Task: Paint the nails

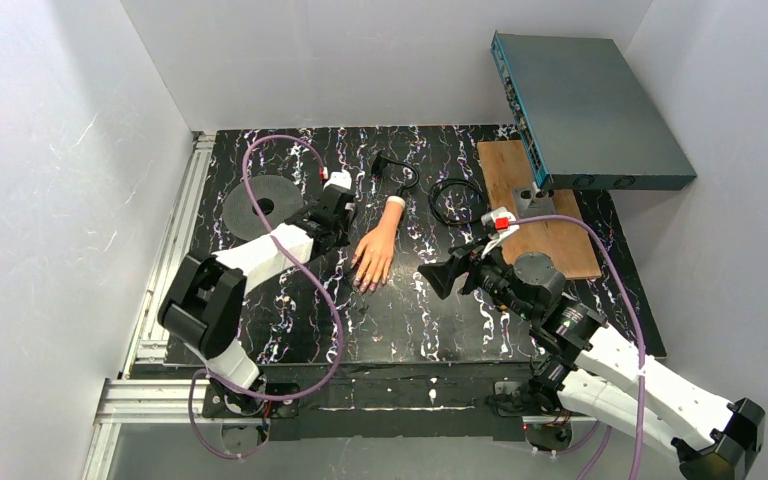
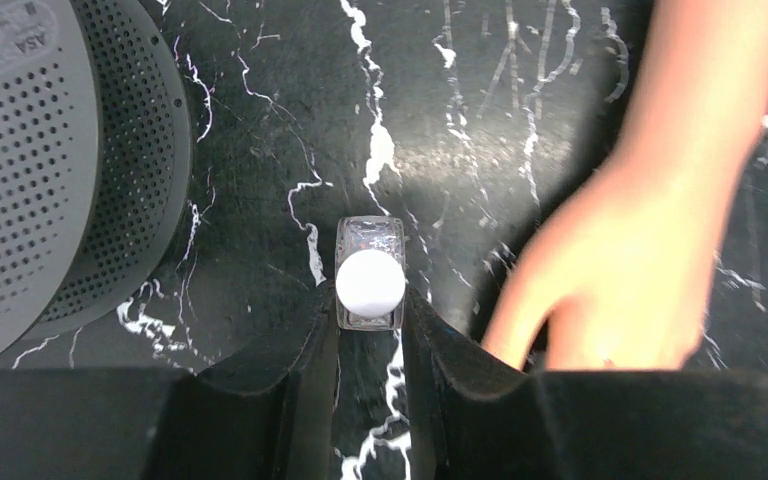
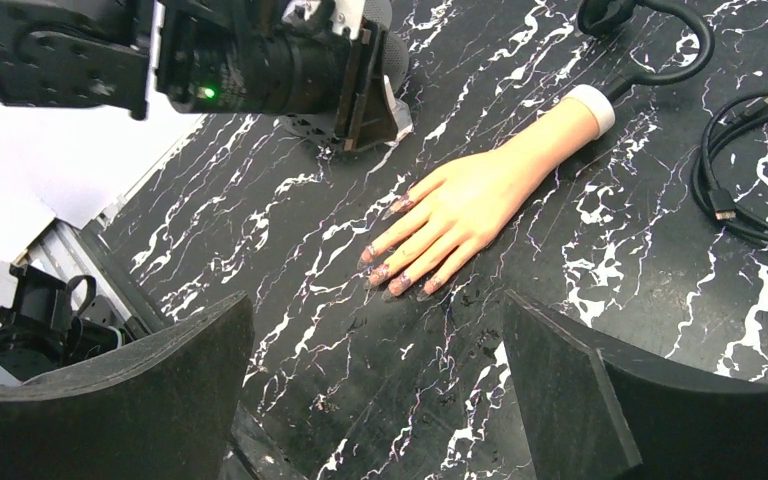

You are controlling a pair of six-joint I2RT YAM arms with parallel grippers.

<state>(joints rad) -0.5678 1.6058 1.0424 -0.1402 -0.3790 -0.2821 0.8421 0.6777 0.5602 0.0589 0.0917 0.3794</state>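
Observation:
A flesh-coloured mannequin hand point(image 1: 376, 248) lies palm down on the black marbled table point(image 1: 460, 320), white wrist stub at the far end. Its nails point(image 3: 390, 277) look purplish at the fingertips, which point to the near edge; in the top view the nails point(image 1: 364, 284) are tiny. My left gripper point(image 2: 370, 312) is just left of the hand point(image 2: 650, 240), shut on a small clear bottle point(image 2: 370, 283) with a round white cap. My right gripper point(image 3: 375, 335) hovers open, near side of the fingertips, with nothing between its jaws. From above, the right gripper point(image 1: 438, 276) is right of the fingers.
A grey perforated disc point(image 1: 263, 205) lies at the back left, close to the left gripper point(image 1: 336, 222). Black cables point(image 1: 455, 200) coil behind the hand. A wooden board point(image 1: 550, 235) and a tilted grey box point(image 1: 590, 100) stand at the back right.

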